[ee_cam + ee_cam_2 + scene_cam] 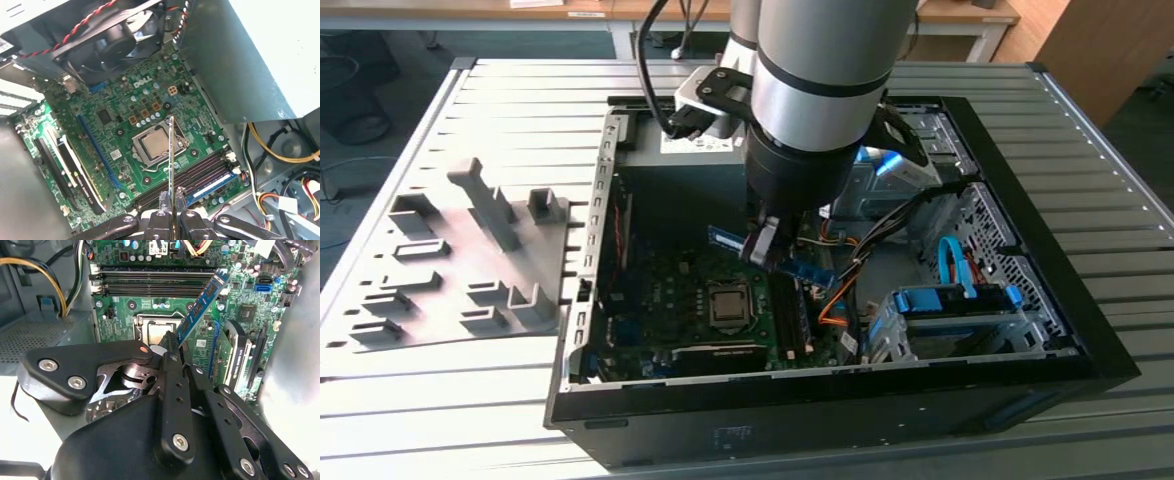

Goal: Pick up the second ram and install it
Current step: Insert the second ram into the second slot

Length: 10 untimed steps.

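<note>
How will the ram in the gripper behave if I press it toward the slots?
Likely stiff: the second ram juts straight from the gripper, no sag. Probably light, being so thin. Held off-centre, it may pivot under an uneven push.

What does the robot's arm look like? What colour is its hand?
The arm is a fat, round, silvery-grey tube with a black ring around it and a black end. A black cable hangs beside it. The gripper is black. It is made of flat bars joined with shiny silver screws, and it has thin fingers.
</note>
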Motion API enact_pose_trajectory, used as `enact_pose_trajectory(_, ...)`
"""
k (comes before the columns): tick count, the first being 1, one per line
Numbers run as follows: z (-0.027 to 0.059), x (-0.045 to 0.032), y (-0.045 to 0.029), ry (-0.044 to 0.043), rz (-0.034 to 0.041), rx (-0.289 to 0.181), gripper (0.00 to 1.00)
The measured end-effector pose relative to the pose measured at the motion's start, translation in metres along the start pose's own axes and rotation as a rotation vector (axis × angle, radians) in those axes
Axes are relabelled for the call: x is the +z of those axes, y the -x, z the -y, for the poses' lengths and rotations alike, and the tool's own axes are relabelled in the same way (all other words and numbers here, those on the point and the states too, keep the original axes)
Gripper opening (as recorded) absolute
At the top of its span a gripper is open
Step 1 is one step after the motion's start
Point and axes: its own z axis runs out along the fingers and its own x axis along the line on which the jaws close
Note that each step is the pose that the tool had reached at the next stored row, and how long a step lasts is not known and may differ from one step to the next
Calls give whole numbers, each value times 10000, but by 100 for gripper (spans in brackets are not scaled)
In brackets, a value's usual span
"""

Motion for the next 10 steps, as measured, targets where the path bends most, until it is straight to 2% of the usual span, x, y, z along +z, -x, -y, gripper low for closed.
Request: enact_pose_trajectory(10,0,6,0,-41,52,940,14)
